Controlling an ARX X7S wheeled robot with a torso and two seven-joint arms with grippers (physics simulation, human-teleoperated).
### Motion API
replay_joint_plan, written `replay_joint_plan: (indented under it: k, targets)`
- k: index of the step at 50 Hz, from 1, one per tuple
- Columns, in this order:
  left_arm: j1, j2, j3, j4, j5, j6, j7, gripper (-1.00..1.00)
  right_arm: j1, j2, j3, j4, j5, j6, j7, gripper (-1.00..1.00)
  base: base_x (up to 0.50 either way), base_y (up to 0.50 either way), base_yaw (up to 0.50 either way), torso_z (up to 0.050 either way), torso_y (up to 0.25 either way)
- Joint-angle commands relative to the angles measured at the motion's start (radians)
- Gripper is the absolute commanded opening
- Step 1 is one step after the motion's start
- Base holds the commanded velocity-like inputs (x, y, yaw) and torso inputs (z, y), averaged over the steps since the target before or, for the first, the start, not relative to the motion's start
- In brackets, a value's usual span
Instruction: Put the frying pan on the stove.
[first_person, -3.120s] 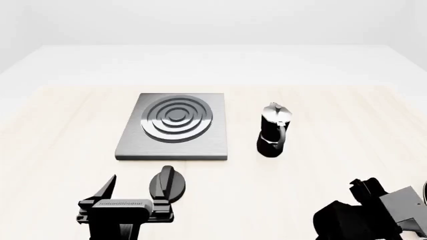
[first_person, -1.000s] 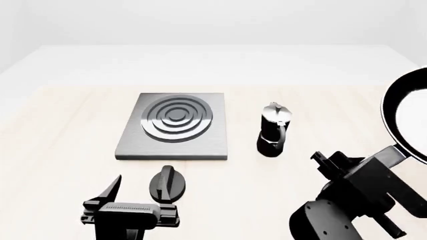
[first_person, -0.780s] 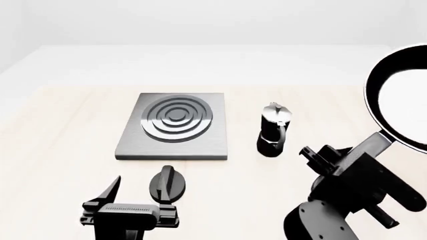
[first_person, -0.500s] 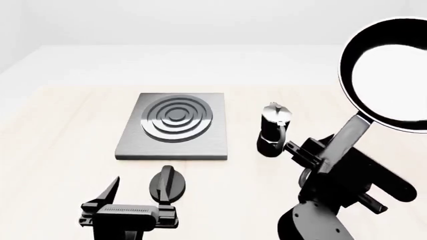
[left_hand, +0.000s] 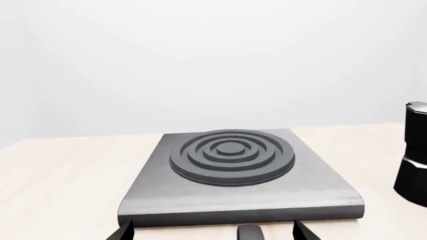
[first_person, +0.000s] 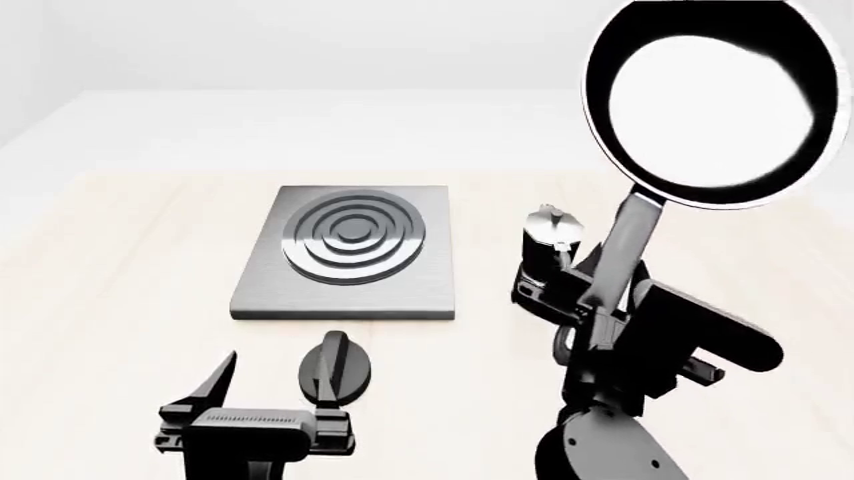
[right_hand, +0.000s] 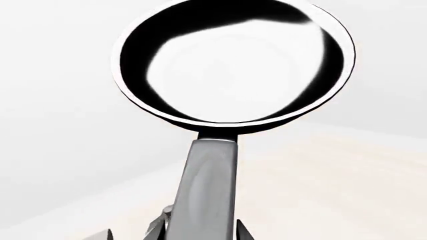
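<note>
The frying pan (first_person: 703, 98), glossy black with a bright reflective inside, is held high in the air at the right, tilted so its inside faces the head camera. My right gripper (first_person: 598, 312) is shut on its long grey handle (right_hand: 203, 190), just in front of the moka pot. The right wrist view shows the pan (right_hand: 233, 65) at the far end of that handle. The stove (first_person: 344, 296), a flat grey plate with a ring burner, lies left of centre on the table. It fills the left wrist view (left_hand: 240, 197). My left gripper (first_person: 267, 385) hovers open just in front of it.
A black-and-silver moka pot (first_person: 545, 240) stands right of the stove, partly behind the right arm, and shows at the edge of the left wrist view (left_hand: 415, 155). A small round black knob (first_person: 336, 368) lies between the stove and the left gripper. The table is light wood.
The right arm has lifted the frying pan from low at the right edge up and leftward, toward the moka pot. The left gripper has stayed about where it was.
</note>
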Motion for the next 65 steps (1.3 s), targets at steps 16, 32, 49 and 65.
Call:
replay_joint_plan:
  k: [16,32,49,65]
  targets:
    - [-0.005,-0.004,0.002,-0.011,-0.002,0.011,-0.012,1.00,0.070,0.061,-0.169,-0.025,-0.004,-0.040,-0.269,-1.00,0.00,0.00,0.00,0.001,0.002]
    - [-0.001,-0.009,0.001,-0.010,-0.009,0.016,-0.017,1.00,0.105,0.089,-0.226,-0.048,0.011,0.012,-0.331,-1.00,0.00,0.00,0.00,0.001,0.001]
    - [0.004,-0.017,0.004,0.010,-0.012,0.011,-0.025,1.00,0.173,0.123,-0.273,-0.071,0.045,0.096,-0.401,-1.00,0.00,0.00,0.00,0.001,0.002]
    - [0.011,-0.028,0.008,0.044,-0.016,0.000,-0.031,1.00,0.257,0.150,-0.307,-0.104,0.077,0.196,-0.449,-1.00,0.00,0.00,0.00,0.000,0.002]
